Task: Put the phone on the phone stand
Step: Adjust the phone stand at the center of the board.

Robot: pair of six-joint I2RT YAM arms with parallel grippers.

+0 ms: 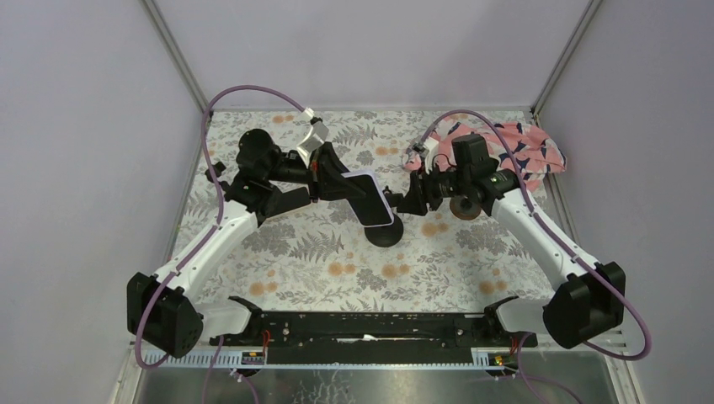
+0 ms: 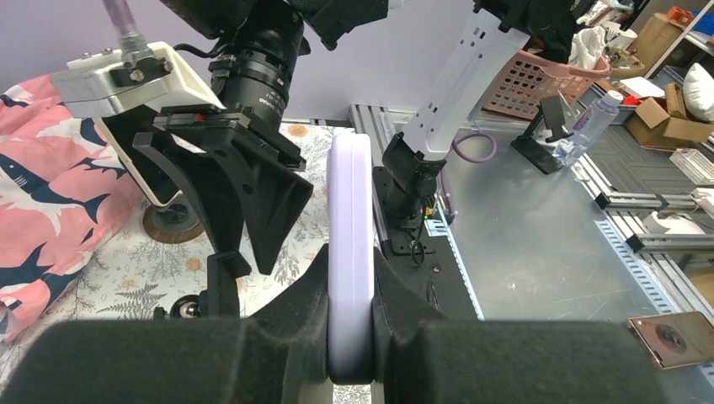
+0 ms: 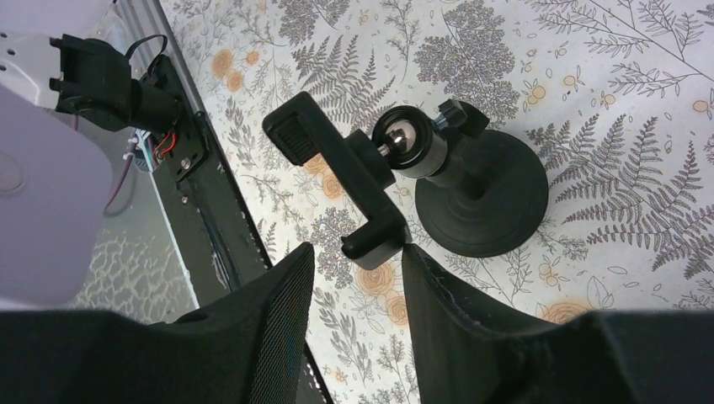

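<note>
View from above of a table covered with a fern-print mat [image 1: 320, 252], my two arms meeting near its middle. My left gripper [image 1: 341, 181] is closed on the phone [image 1: 370, 198], a slab in a pale lavender case, held tilted in the air with its dark screen facing up. In the left wrist view the phone [image 2: 350, 210] stands edge-on, pinched on its two flat faces between my padded fingers [image 2: 295, 311], and rises well past their tips.

The phone stand [image 1: 385, 234] sits on the mat just below the phone's lower end, from above partly hidden under it. The phone and stand look apart, though I cannot tell for sure from that view.

In the right wrist view the stand shows whole: a round black base [image 3: 497, 210], a shiny ball joint [image 3: 396, 139] and a black clamp [image 3: 337, 168] tipped sideways, holding nothing. My right gripper [image 3: 358, 269] is partly open and grips nothing; one end of the clamp lies right at the mouth of the gap, against or just beside one fingertip. The lavender phone [image 3: 42, 210] fills that view's left edge.

A pink shark-print cloth [image 1: 514, 151] lies bunched at the far right corner.
</note>
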